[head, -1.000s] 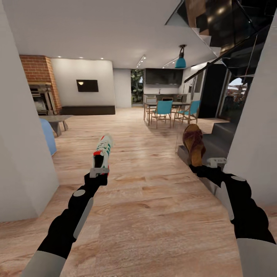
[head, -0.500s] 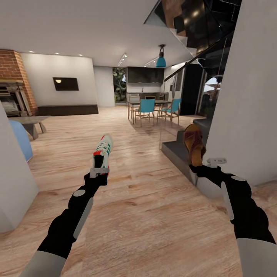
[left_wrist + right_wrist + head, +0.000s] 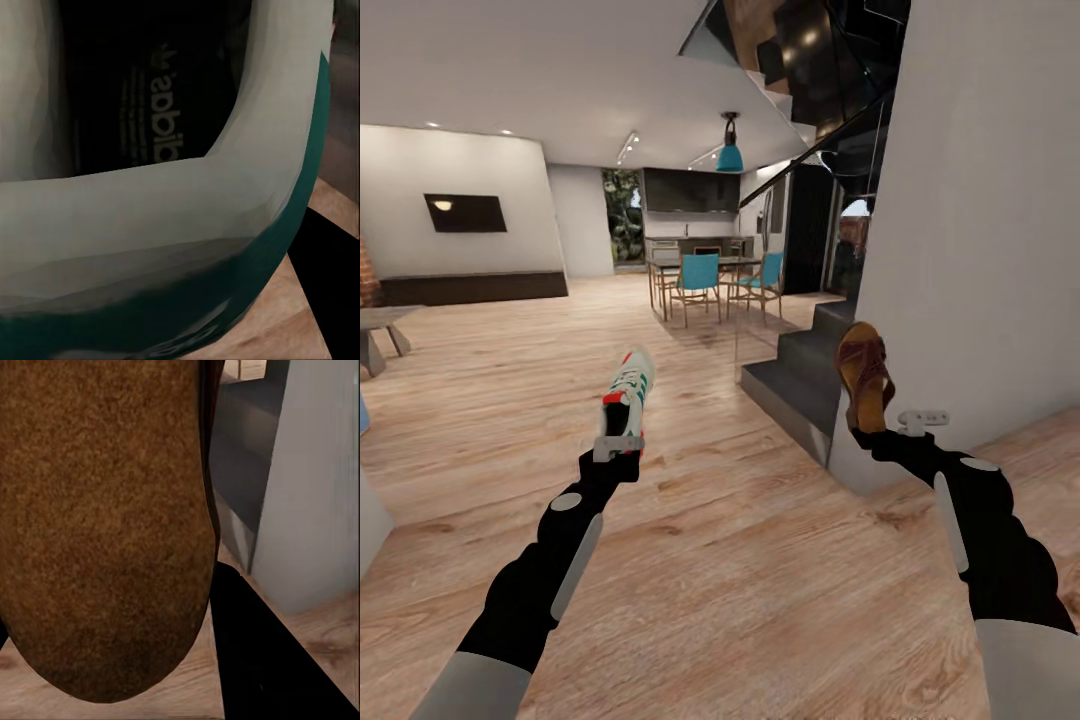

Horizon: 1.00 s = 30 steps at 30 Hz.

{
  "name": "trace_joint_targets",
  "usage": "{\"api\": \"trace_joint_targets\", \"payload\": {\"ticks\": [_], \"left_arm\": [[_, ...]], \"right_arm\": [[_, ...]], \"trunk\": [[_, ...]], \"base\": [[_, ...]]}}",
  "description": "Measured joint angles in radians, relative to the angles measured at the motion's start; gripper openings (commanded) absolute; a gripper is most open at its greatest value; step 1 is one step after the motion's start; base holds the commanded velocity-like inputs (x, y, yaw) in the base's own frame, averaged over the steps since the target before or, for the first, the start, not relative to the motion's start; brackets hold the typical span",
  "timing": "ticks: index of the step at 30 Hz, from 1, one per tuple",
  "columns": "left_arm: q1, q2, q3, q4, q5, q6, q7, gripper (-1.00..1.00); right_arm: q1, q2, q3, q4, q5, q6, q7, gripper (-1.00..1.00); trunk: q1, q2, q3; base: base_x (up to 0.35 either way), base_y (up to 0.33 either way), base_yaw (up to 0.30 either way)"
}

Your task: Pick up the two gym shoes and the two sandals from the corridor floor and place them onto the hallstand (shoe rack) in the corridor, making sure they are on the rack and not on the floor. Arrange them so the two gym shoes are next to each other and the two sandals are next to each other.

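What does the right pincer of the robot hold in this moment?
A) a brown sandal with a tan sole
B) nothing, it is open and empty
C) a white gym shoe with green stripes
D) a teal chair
A: in the head view the right pincer is closed on the brown sandal, which stands up from it; the gym shoe is in the left pincer.

Ahead of both arms the light brown wood-plank corridor floor (image 3: 740, 560) lay open toward the far room. To the right, a grey staircase (image 3: 800, 375) and a broad white wall (image 3: 980, 250) stood close behind the right hand (image 3: 887, 428), while teal dining chairs (image 3: 698, 280) stood well apart.
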Motion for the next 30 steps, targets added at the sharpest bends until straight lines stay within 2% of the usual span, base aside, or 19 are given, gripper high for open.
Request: {"api": "trace_joint_targets", "payload": {"ticks": [11,17,22,30], "left_arm": [[0.0,0.0,-0.002,0.0,0.0,0.0,0.0,-1.0],[0.0,0.0,-0.04,0.0,0.001,0.0,0.0,-1.0],[0.0,0.0,-0.051,0.0,0.0,0.0,0.0,-1.0],[0.0,0.0,-0.052,0.0,0.0,-0.001,0.0,-1.0]], "right_arm": [[0.0,0.0,0.0,0.0,0.0,0.0,0.0,-1.0],[0.0,0.0,0.0,0.0,0.0,0.0,0.0,-1.0],[0.0,0.0,0.0,0.0,0.0,0.0,0.0,-1.0],[0.0,0.0,0.0,0.0,0.0,0.001,0.0,-1.0]], "trunk": [[0.0,0.0,-0.007],[0.0,0.0,-0.011],[0.0,0.0,-0.014],[0.0,0.0,-0.019]], "base": [[0.0,0.0,-0.284],[0.0,0.0,-0.284],[0.036,-0.023,-0.284],[0.09,-0.27,-0.284]]}}
